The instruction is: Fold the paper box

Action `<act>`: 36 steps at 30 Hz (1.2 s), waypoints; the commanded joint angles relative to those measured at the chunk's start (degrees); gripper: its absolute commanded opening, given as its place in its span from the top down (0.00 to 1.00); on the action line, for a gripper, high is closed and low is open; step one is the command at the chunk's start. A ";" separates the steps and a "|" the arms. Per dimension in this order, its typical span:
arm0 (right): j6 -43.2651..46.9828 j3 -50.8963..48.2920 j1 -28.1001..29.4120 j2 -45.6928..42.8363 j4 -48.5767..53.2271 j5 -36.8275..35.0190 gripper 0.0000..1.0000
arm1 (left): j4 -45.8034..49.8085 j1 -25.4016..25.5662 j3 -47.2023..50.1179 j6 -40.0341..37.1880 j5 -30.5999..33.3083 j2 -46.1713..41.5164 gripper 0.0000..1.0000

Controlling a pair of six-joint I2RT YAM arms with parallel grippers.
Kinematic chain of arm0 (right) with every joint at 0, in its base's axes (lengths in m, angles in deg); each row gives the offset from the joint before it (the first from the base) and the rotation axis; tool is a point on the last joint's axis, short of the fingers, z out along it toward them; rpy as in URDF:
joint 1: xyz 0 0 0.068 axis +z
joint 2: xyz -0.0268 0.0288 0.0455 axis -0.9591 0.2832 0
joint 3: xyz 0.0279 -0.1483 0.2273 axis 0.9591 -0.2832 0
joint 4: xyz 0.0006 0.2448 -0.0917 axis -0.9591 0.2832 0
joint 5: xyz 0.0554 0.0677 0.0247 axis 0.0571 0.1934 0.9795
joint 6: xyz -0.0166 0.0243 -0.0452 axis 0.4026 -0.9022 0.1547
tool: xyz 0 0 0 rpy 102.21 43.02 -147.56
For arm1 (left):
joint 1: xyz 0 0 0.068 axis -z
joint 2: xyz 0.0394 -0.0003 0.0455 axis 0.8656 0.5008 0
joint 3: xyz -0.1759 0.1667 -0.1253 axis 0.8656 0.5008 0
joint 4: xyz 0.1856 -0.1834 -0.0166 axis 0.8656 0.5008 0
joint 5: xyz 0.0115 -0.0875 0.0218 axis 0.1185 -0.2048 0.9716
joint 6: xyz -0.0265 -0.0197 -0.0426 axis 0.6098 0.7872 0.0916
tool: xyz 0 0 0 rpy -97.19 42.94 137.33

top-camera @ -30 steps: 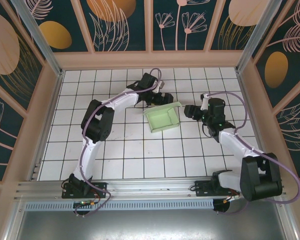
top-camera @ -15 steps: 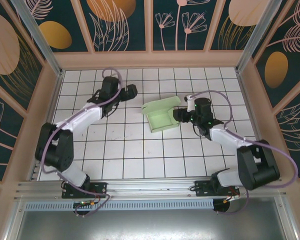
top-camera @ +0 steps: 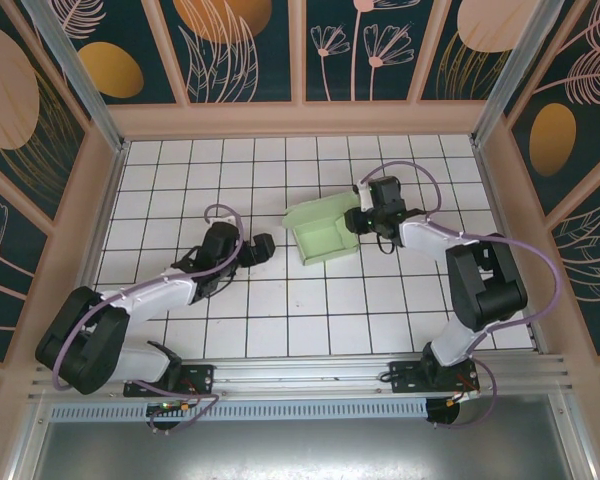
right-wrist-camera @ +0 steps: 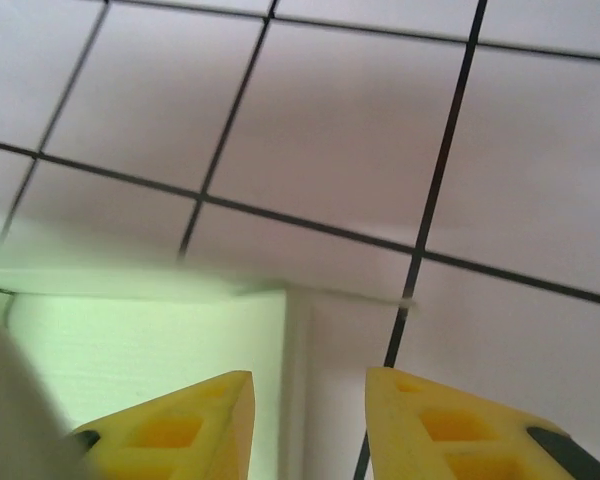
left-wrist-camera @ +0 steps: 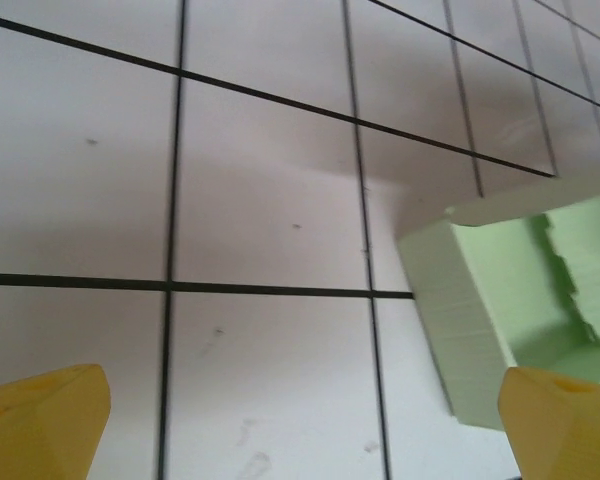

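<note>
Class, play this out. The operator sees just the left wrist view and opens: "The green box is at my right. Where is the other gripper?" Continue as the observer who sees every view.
Observer: The right gripper is at the right wall of the paper box, near its far corner.
Operator: Does it have the wall?
Observer: In the right wrist view its fingers straddle the wall's top edge, one over the green inside and one over the tiled table. A gap shows between them.
Operator: And my own gripper?
Observer: From above, the left gripper sits left of the box, apart from it, with its jaws wide.
</note>
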 commanded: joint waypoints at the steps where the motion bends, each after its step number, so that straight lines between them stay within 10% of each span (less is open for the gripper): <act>1: 0.54 2.09 0.56 1.79 4.17 -0.61 0.67 | -8.89 1.19 1.41 2.62 -1.23 0.90 0.01; 11: -0.42 3.49 1.41 3.49 4.57 0.19 0.74 | -12.65 1.96 1.29 2.56 -4.59 3.80 0.01; 17: -4.08 -0.62 -1.37 -4.96 -1.57 6.00 0.59 | -12.55 1.96 4.40 0.13 -1.17 -1.05 0.01; 36: -3.58 -5.44 -5.25 -10.21 -4.66 13.73 0.46 | 0.14 1.85 -18.38 -49.12 -4.66 6.52 0.25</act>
